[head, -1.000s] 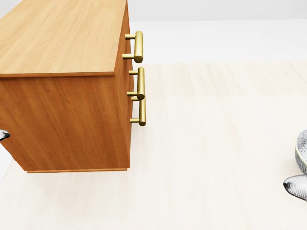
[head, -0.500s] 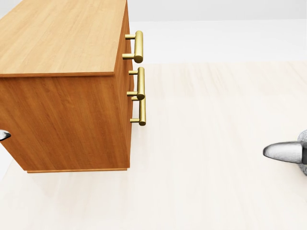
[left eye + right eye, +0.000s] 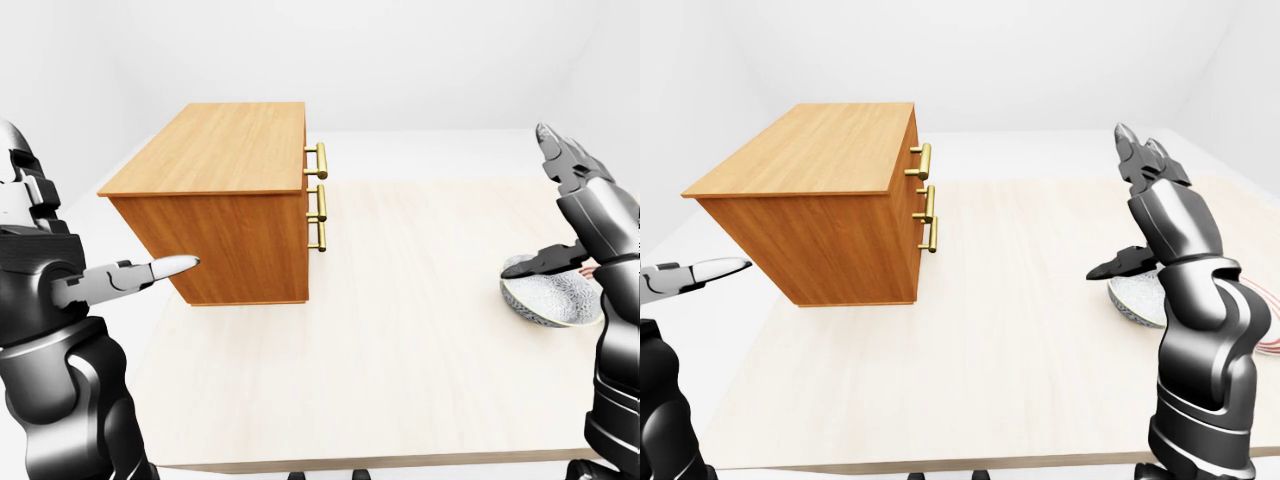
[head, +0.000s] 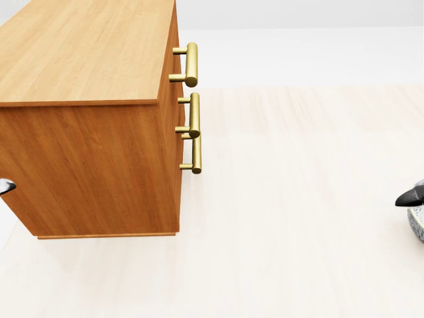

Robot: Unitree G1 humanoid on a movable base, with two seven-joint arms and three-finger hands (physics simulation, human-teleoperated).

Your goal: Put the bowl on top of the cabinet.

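Observation:
The speckled grey bowl (image 3: 555,300) rests on the pale table at the right of the left-eye view; only its rim (image 4: 419,222) shows in the head view. My right hand (image 3: 1108,205) stands open over it, long fingers raised and the dark thumb (image 3: 1120,265) reaching down to the bowl's near rim without closing on it. The wooden cabinet (image 3: 225,190) stands at the left, its flat top (image 3: 225,145) bare. My left hand (image 3: 165,268) hovers open beside the cabinet's lower left side, one finger stretched toward it, holding nothing.
Three brass handles (image 3: 319,195) stick out of the cabinet's right face. The pale wooden table (image 3: 400,340) ends near the bottom of the eye views. A white thing with red stripes (image 3: 1268,345) lies just right of the bowl.
In the head view, the right hand's silver fingertip rose along the right edge, then left the view; now only the dark thumb tip shows above the bowl's rim. Cabinet and camera are still.

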